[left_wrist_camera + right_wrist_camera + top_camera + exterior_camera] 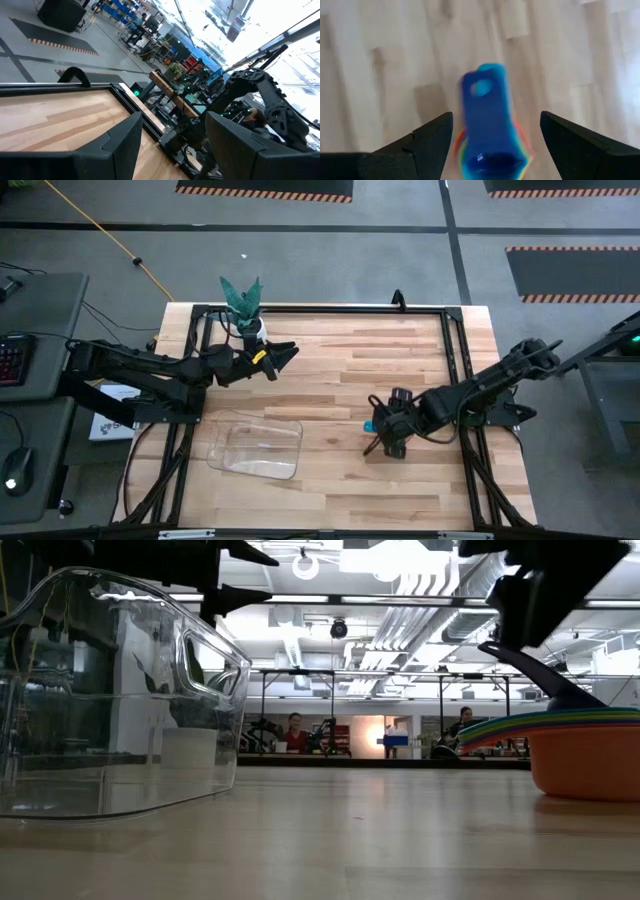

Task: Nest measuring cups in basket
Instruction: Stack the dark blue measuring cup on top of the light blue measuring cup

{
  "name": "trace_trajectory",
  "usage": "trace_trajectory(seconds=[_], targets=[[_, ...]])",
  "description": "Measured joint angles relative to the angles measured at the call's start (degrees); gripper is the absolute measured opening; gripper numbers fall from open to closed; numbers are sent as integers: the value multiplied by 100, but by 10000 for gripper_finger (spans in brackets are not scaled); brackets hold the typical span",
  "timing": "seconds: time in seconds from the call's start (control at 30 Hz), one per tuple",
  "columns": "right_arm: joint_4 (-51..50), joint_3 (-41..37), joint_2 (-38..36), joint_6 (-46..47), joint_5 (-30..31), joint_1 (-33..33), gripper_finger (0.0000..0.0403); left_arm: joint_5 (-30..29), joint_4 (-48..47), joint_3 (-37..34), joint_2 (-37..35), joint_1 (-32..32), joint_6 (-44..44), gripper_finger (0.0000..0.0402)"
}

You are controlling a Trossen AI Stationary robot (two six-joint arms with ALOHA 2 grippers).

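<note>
The measuring cups stand nested in one stack on the table right of centre. In the low view the orange cup is outermost, with coloured handles fanned toward the basket. My right gripper hovers open above the stack, pointing down. Its fingers stand on either side of the dark blue handle without touching it. The clear basket rests flat on the table, left of the cups. My left gripper is open and raised near the far left, pointing right.
A white pot with a green plant stands at the table's far edge behind my left gripper. Bare wood lies between the basket and the cups. A black frame runs along the table's sides. People sit in the room beyond the table.
</note>
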Motion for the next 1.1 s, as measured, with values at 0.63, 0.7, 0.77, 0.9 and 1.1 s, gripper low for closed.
trace_trajectory(seconds=[0.63, 0.7, 0.77, 0.9, 1.1], targets=[[1086, -741, 32, 99, -329, -5, 262, 0, 7, 1, -1, 2, -42, 211], [1088, -741, 32, 21, -315, -7, 247, -2, 7, 0, 0, 2, -41, 211], [1086, -741, 32, -2, -318, -9, 232, -2, 7, 0, 0, 2, -41, 211], [1082, -741, 20, -14, -339, -7, 201, -4, 7, 0, 1, 2, -40, 211], [1073, -741, 16, -15, -338, -10, 158, -9, 4, 1, 1, 2, -40, 211]])
